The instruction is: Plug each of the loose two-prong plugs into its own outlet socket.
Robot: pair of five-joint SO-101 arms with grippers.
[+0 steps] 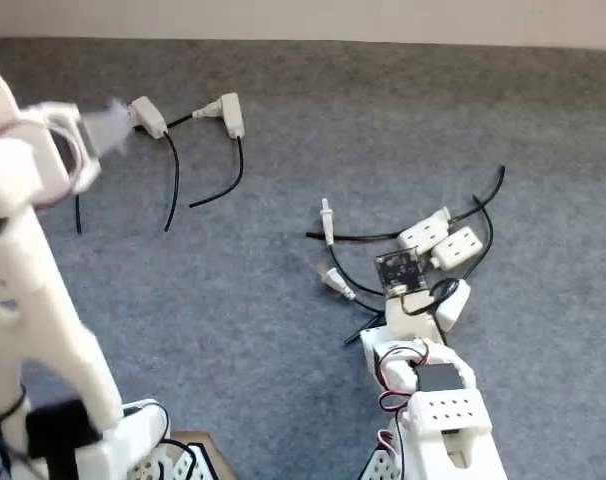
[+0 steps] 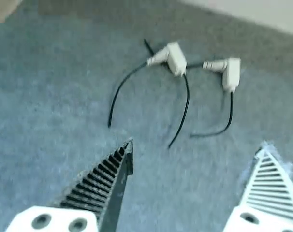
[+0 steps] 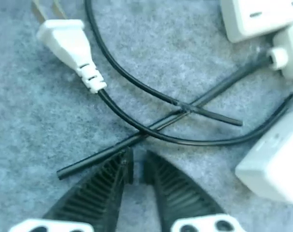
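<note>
Two loose white two-prong plugs lie on the grey carpet: one (image 1: 328,220) farther back, one (image 1: 338,283) nearer, each on a black cord. White outlet sockets (image 1: 423,232) (image 1: 456,247) (image 1: 453,300) sit just right of them. My right gripper (image 3: 138,162) is shut with nothing in it, low over crossed black cords (image 3: 183,108); the nearer plug (image 3: 64,38) lies ahead of it, prongs pointing away. My left gripper (image 2: 196,147) is open and empty above the carpet at the far left. Beyond it lie two white plug-and-socket pieces (image 2: 173,58) (image 2: 228,70) on short cords.
The right arm's wrist board (image 1: 398,268) covers part of the socket cluster. Black cords (image 1: 483,215) loop around the sockets. A pale wall edge (image 1: 303,20) bounds the carpet at the back. Bare carpet (image 1: 243,300) lies between the two arms.
</note>
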